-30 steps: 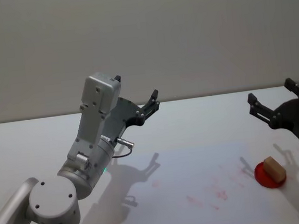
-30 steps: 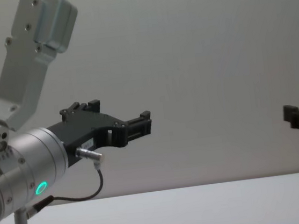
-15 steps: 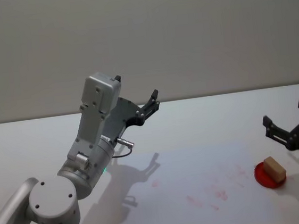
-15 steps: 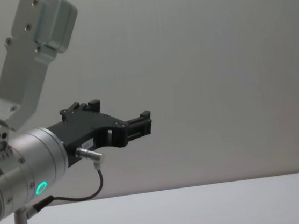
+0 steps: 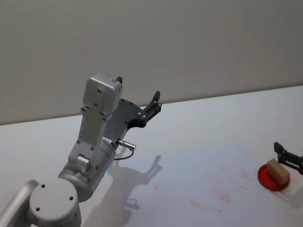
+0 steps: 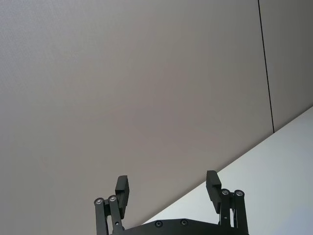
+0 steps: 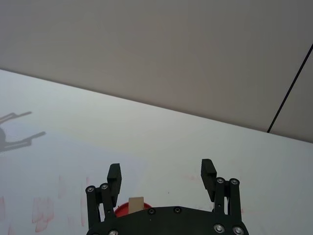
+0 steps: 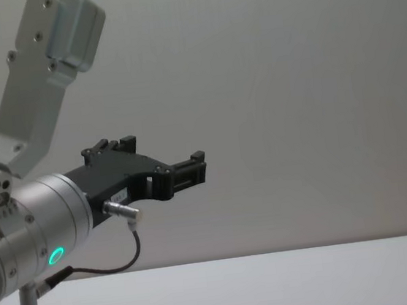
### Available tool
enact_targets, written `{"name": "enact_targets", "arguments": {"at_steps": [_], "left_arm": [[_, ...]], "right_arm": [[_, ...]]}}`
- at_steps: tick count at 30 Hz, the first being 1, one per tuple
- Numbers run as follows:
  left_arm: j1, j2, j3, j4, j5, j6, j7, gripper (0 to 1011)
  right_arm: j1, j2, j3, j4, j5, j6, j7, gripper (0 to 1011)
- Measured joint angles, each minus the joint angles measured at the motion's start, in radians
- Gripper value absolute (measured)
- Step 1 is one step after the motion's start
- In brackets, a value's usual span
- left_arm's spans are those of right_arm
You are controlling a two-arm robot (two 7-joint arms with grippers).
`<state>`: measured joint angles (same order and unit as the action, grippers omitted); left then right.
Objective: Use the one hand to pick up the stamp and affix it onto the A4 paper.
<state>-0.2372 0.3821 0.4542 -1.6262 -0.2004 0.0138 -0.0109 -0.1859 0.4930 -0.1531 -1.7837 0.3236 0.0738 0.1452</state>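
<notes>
White table (image 5: 206, 118) across the whole foreground, under a plain grey wall. Pale A4 paper (image 5: 200, 168) flat on it, right of centre, smudged with faint red marks.

Left arm (image 5: 90, 152): silver, bent at the elbow, raised high over the table's left side, green light ring lit at the wrist. Ends in the left pincer (image 5: 155, 101), aimed up and forward toward the wall; fingers spread wide, pinching nothing.

Right pincer (image 5: 294, 138): low at the table's right edge, reaching in just above the surface, tips pointing away from the robot. Fingers spread wide in the right wrist view (image 7: 161, 167), nothing clamped between them.

Red pad (image 5: 267, 180): round, flat, beside the paper's right edge. Stamp (image 5: 277, 170) resting on it, a light wood block, close under the pincer's inner finger and not pinched; contact cannot be told. Seen from the right wrist (image 7: 136, 202), sits within the gap, nearer one finger.
</notes>
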Motion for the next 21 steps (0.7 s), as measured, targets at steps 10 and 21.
{"name": "enact_targets", "arguments": {"at_steps": [10,21], "left_arm": [[0.0,0.0,0.0,0.0,0.0,0.0,0.0,1001],[0.0,0.0,0.0,0.0,0.0,0.0,0.0,1001]], "right_arm": [[-0.014,0.006,-0.001,0.001,-0.017,0.048,0.006,1001],[-0.022,-0.002,-0.01,0.0,-0.03,0.099,0.012,1001]]}}
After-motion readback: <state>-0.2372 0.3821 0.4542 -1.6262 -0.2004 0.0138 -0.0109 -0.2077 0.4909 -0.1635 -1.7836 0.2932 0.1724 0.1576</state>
